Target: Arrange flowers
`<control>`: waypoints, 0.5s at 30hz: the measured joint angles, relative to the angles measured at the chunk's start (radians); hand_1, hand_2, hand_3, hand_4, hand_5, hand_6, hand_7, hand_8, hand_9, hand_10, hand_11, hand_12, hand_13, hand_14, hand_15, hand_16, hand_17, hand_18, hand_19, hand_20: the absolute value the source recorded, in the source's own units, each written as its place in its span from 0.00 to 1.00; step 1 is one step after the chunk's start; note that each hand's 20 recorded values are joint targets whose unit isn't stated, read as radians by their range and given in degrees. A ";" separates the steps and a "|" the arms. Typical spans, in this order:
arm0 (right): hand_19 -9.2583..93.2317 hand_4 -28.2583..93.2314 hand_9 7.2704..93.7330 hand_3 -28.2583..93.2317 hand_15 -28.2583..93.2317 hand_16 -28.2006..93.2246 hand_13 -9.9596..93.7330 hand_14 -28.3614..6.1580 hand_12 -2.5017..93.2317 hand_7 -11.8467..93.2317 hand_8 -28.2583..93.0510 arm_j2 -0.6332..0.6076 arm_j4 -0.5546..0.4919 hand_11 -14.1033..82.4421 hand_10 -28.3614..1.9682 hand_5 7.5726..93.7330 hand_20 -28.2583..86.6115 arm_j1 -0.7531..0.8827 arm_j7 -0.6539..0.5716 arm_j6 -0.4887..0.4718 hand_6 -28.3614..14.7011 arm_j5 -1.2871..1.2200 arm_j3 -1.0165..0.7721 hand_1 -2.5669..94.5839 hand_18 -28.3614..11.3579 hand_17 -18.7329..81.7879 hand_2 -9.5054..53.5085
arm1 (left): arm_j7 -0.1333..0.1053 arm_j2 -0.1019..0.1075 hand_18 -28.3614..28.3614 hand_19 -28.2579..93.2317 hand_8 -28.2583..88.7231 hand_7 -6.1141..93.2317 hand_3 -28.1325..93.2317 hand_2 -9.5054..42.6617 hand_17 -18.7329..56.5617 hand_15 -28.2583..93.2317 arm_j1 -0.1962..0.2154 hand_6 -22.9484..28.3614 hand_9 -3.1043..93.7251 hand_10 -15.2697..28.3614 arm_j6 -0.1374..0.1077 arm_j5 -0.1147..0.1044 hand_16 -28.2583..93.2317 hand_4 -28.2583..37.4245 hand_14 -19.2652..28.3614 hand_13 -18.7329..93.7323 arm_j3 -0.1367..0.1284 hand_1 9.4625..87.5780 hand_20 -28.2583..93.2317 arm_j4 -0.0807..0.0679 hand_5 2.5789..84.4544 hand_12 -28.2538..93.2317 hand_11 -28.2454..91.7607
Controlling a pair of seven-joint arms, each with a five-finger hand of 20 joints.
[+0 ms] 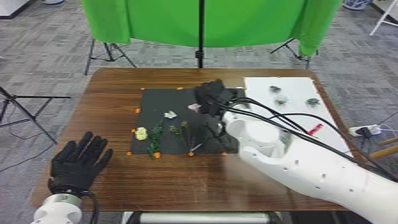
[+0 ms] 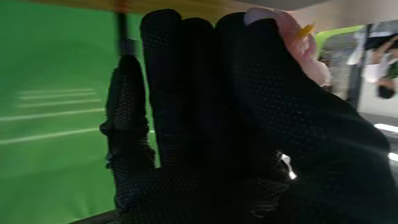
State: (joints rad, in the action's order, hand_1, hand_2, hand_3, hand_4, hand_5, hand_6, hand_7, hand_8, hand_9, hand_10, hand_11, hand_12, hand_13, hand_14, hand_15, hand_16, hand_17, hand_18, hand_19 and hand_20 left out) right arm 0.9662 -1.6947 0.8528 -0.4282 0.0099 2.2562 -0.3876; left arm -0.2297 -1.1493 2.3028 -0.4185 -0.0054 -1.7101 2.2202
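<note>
A pink flower [image 2: 308, 57], a touch of yellow showing among its petals, sits pinched between thumb and fingers of my right hand [image 1: 212, 95] over the far part of the dark mat [image 1: 169, 100]. Those fingers are nearly straight, the thumb brought in close against the bloom. I judge the flower very light and soft: petals that crease under pressure, and a head that could twist out of smooth gloves. The better hold, to my mind, is just beneath the bloom, where a stem should be firmer; how much stem this one has, I cannot tell.

Nearer on the mat lie a small white flower [image 1: 170, 114], a yellow flower [image 1: 140, 133] and, beside it, green stems [image 1: 155, 137], likely springy and apt to roll if nudged. To the right, three small grey-green plant pieces [image 1: 313, 102] rest apart on a white board [image 1: 298, 86] with a red object [image 1: 315, 129]. Black cables [image 1: 289, 122] arch over my right arm and could snag, I reckon, on a low sweep. On the table's [image 1: 178, 185] near left, my left hand [image 1: 78, 165] holds nothing, its fingers extended and slightly spread. I can make out no label or lettering on the flowers or mat.
</note>
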 measured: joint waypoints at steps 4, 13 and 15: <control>0.83 0.00 0.79 0.78 0.48 0.49 0.73 0.54 0.27 0.34 0.27 0.072 0.030 0.25 0.53 0.80 0.52 -0.027 -0.045 -0.035 0.62 0.000 0.017 0.65 0.17 0.44 0.04 | -0.002 0.005 0.73 0.50 0.16 0.28 0.86 0.54 0.19 0.59 -0.002 0.64 0.49 0.73 -0.001 -0.001 0.17 0.07 0.72 0.44 0.000 0.27 0.36 0.000 0.61 0.34 0.45; 0.83 0.00 0.78 0.78 0.48 0.49 0.73 0.53 0.27 0.33 0.26 0.184 0.182 0.25 0.53 0.79 0.52 -0.068 -0.044 -0.080 0.62 0.020 0.067 0.65 0.16 0.44 0.03 | -0.002 0.009 0.73 0.50 0.16 0.28 0.86 0.54 0.19 0.59 -0.033 0.64 0.49 0.73 -0.004 -0.002 0.17 0.07 0.73 0.44 0.012 0.27 0.36 -0.011 0.61 0.34 0.45; 0.83 0.00 0.78 0.78 0.48 0.49 0.73 0.53 0.27 0.32 0.25 0.186 0.185 0.25 0.53 0.79 0.52 -0.068 -0.043 -0.084 0.62 0.022 0.075 0.65 0.16 0.44 0.02 | -0.002 0.010 0.73 0.50 0.16 0.28 0.86 0.54 0.19 0.59 -0.038 0.64 0.49 0.73 -0.005 -0.002 0.17 0.07 0.73 0.44 0.011 0.27 0.36 -0.011 0.61 0.34 0.46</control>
State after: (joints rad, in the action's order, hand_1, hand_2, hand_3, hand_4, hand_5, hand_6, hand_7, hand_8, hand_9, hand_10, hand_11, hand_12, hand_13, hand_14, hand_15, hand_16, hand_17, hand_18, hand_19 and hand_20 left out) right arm 1.1520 -1.5093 0.7848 -0.4713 -0.0743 2.2778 -0.3128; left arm -0.2319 -1.1397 2.2653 -0.4236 -0.0078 -1.6989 2.2092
